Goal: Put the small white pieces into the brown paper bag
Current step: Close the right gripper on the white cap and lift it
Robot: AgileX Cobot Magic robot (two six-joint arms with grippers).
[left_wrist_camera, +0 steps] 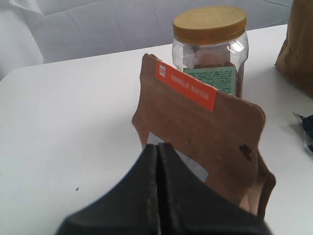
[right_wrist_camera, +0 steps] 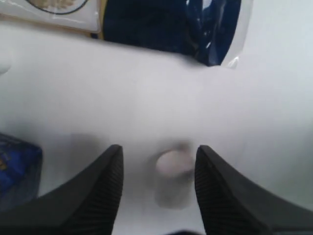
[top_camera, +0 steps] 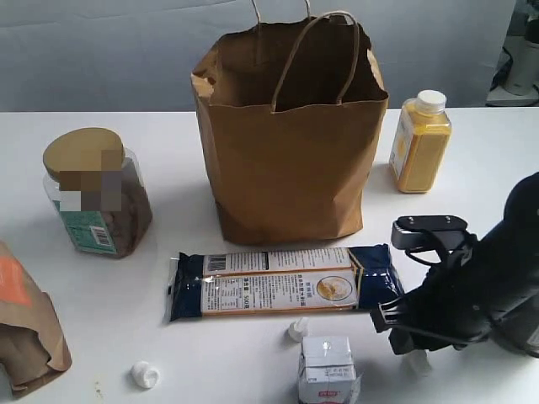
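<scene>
Black right gripper, 2 ribbed fingers, black arm

White table — paper bag, jar, packet.

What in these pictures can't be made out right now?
Inside of the brown paper bag: exterior view, hidden by its own walls.
The white piece inside the open right gripper: blurred in the right wrist view, mostly behind it in the exterior view.
Label on the jar: pixelated, exterior view.
The small brown bag: cut by the exterior view's left edge.
The left gripper: outside the exterior view.
</scene>
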